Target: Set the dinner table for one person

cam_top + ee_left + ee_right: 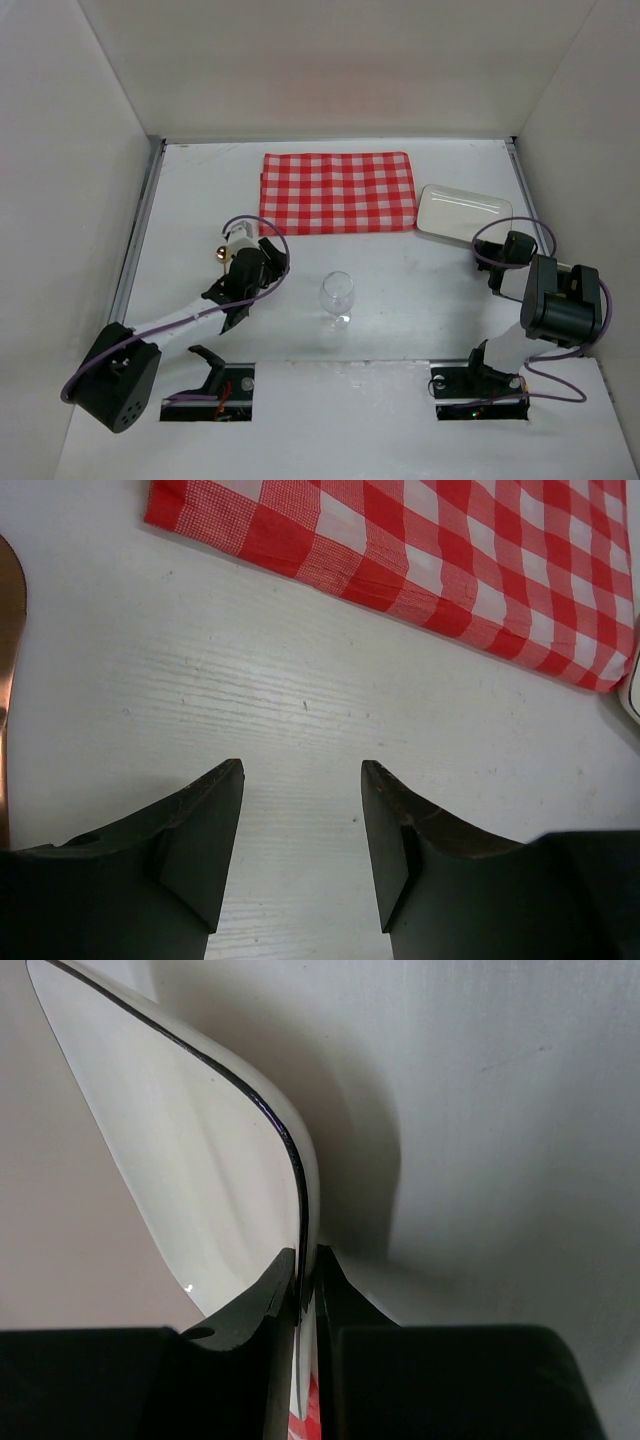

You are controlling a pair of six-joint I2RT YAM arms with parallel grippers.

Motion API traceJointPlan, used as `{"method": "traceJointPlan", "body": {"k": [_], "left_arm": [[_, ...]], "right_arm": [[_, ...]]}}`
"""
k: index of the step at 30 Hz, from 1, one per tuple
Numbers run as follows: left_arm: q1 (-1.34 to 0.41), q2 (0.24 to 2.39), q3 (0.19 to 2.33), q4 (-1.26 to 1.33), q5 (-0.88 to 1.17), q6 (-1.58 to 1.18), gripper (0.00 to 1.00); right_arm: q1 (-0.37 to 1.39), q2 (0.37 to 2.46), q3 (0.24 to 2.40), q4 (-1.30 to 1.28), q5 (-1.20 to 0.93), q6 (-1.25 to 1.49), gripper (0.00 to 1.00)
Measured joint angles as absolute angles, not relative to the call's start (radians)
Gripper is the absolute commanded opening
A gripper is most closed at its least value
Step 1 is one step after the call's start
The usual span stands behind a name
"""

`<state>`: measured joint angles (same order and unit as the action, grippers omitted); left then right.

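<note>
On the white dinner table (420, 300) a red-and-white checked cloth (338, 191) lies at the back centre. Right of it is a small white rectangular plate (463, 212). My right gripper (506, 240) is at the plate's near right corner. In the right wrist view it (305, 1260) is shut on the plate's dark-lined rim (190, 1150). An empty wine glass (337, 296) stands upright near the middle. My left gripper (262, 248) hangs left of the glass. In its wrist view it (302, 770) is open over bare table, with the cloth's near edge (440, 560) ahead.
White walls close the table in on three sides, with metal strips (140, 230) along the side edges. A small brass-coloured thing (222, 252) sits just left of my left wrist; a brown shape (8, 680) shows at the left wrist view's edge. Purple cables loop off both arms.
</note>
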<state>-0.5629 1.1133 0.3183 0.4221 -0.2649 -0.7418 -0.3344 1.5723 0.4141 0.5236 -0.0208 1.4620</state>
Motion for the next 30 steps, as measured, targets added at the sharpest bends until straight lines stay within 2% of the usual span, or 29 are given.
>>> {"method": "traceJointPlan", "body": {"k": [5, 6, 9, 11, 24, 30], "left_arm": [[-0.561, 1.108, 0.318, 0.422, -0.265, -0.742, 0.48], [-0.561, 1.108, 0.318, 0.422, -0.265, -0.742, 0.48], [-0.561, 1.105, 0.318, 0.423, -0.265, -0.742, 0.48], [-0.561, 1.104, 0.318, 0.424, -0.265, -0.742, 0.48], [-0.559, 1.104, 0.316, 0.427, -0.265, -0.741, 0.48], [-0.554, 1.104, 0.316, 0.427, -0.265, -0.741, 0.48]], "right_arm": [[-0.334, 1.572, 0.414, 0.524, -0.021, 1.462, 0.0], [-0.336, 1.526, 0.414, 0.478, -0.023, 1.454, 0.0], [-0.335, 1.189, 0.41, 0.211, -0.005, 1.35, 0.0], [-0.34, 1.068, 0.413, 0.165, 0.007, 1.313, 0.0], [-0.332, 1.054, 0.433, 0.013, 0.005, 1.26, 0.0], [-0.311, 0.98, 0.433, -0.011, -0.014, 1.279, 0.0]]}}
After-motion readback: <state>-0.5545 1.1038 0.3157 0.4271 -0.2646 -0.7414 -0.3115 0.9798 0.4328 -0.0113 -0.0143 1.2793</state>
